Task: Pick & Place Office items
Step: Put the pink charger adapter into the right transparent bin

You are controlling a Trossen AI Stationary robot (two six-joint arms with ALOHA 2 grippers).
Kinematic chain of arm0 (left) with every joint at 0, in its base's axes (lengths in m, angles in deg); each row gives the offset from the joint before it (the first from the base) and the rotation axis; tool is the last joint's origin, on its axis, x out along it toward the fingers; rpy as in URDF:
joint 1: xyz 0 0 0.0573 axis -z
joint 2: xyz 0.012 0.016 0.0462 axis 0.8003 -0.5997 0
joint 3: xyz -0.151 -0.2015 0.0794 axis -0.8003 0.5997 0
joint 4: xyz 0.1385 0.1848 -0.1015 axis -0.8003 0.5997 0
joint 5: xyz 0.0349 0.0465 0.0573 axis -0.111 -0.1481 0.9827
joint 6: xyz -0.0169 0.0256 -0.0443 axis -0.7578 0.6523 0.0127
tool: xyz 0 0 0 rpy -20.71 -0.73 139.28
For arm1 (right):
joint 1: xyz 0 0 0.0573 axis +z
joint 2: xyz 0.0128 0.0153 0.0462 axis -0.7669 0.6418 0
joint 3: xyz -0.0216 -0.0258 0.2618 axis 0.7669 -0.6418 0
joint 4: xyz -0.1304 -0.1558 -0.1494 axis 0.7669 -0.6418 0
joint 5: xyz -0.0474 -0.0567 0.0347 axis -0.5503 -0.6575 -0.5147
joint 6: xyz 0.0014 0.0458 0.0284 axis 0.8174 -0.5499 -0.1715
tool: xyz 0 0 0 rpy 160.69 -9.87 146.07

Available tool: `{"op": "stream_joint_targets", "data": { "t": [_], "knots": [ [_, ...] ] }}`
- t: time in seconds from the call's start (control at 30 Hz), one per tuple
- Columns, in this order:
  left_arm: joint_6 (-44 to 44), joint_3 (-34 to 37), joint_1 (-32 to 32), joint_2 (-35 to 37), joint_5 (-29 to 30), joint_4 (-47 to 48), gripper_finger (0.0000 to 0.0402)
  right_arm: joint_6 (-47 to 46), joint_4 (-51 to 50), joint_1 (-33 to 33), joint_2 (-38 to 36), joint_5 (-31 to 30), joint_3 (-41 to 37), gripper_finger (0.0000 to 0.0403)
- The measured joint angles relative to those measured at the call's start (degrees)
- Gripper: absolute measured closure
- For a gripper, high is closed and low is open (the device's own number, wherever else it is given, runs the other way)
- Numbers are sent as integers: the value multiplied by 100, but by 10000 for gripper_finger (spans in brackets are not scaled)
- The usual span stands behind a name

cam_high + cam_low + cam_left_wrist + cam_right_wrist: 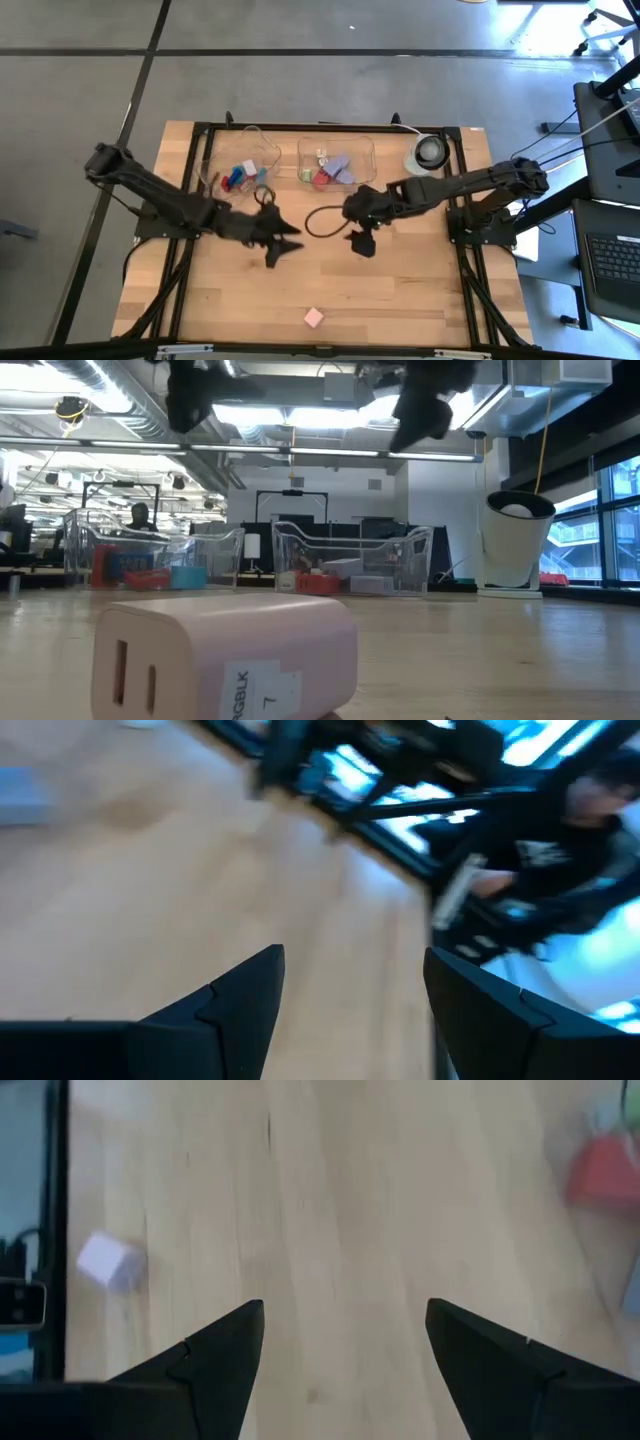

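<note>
A pink block (pixel 314 317) lies flat on the wood near the table's near edge; it fills the foreground of the low view (pixel 225 655) and shows pale in the right wrist view (pixel 110 1262). Other small blocks, blue, red and teal, lie in the left clear tray (pixel 240 168); lavender, red, green and white ones lie in the right clear tray (pixel 335 165). My left gripper (pixel 283 246) (pixel 355 985) hangs open above mid-table. My right gripper (pixel 361 242) (pixel 345 1335) is open beside it, above bare wood. Both are far from the pink block.
A round white object with a dark centre (pixel 428 153) (pixel 515 540) stands at the far right of the table. A black cable loop (pixel 320 220) lies between the grippers. The trays sit along the far edge. Bare wood stretches between the grippers and the pink block.
</note>
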Motion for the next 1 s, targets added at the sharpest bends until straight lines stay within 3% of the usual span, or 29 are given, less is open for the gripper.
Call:
{"op": "stream_joint_targets", "data": {
  "t": [0.2, 0.47, 0.57, 0.83, 1.0],
  "knots": [
    [-542, -2, 523, -1120, 559, -966, 164, -275, -424, 509, 0, -269, 0, 120],
    [-1531, -821, 881, -2641, 523, -764, 164, -512, -434, 1008, 0, -349, 0, 120],
    [-1387, -1538, 901, -3162, 275, -172, 164, -641, -436, 1162, 0, -543, 0, 120],
    [-201, -3809, 953, -4249, -168, 2903, 164, -739, -436, 1398, 0, -909, 0, 120],
    [-65, -4592, 1048, -4633, -175, 3452, 164, -739, -432, 1391, 0, -1033, 0, 120]
  ]
}}
